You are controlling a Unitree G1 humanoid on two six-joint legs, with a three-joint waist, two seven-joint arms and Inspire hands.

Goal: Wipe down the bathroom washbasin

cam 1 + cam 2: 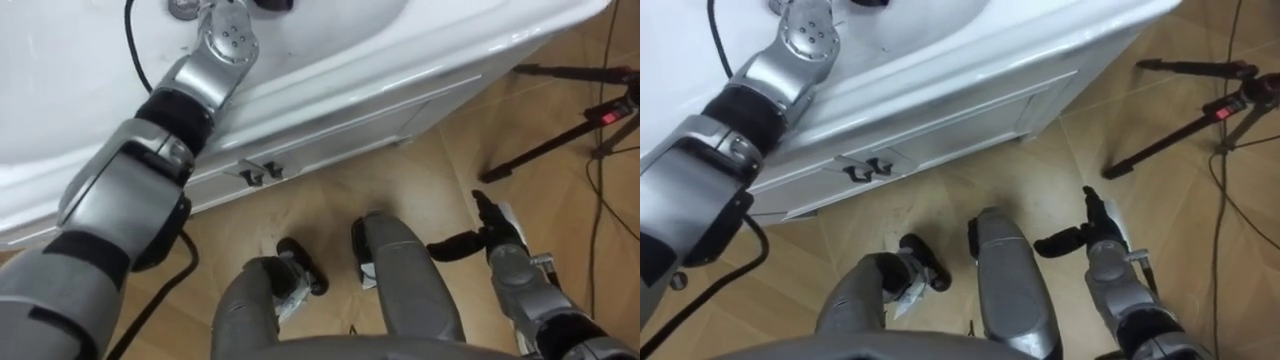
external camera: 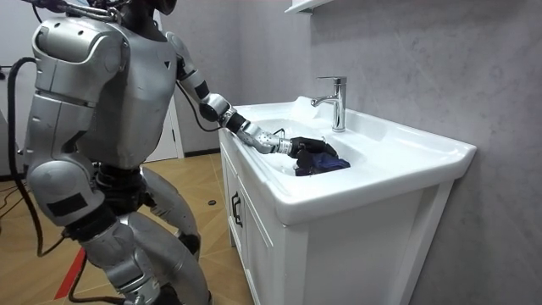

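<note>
Robot standing at white basin (image 2: 405,155), left hand (image 2: 302,146) inside bowl against dark blue cloth (image 2: 324,164), near tap (image 2: 336,100), grip state cannot be told; right hand (image 1: 497,236) low at right side above wooden floor (image 1: 420,175), fingers extended

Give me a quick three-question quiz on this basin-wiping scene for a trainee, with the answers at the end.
1. True or false: the right hand is resting in the basin.
2. Multiple choice: the dark cloth lies A) on the ground, B) in the basin, touching the left hand, C) draped over the faucet.
3. Fill in the blank: the right hand hangs at the robot's side with its fingers straight, above the wooden ____.

Key: 1 false; 2 B; 3 floor.
</note>
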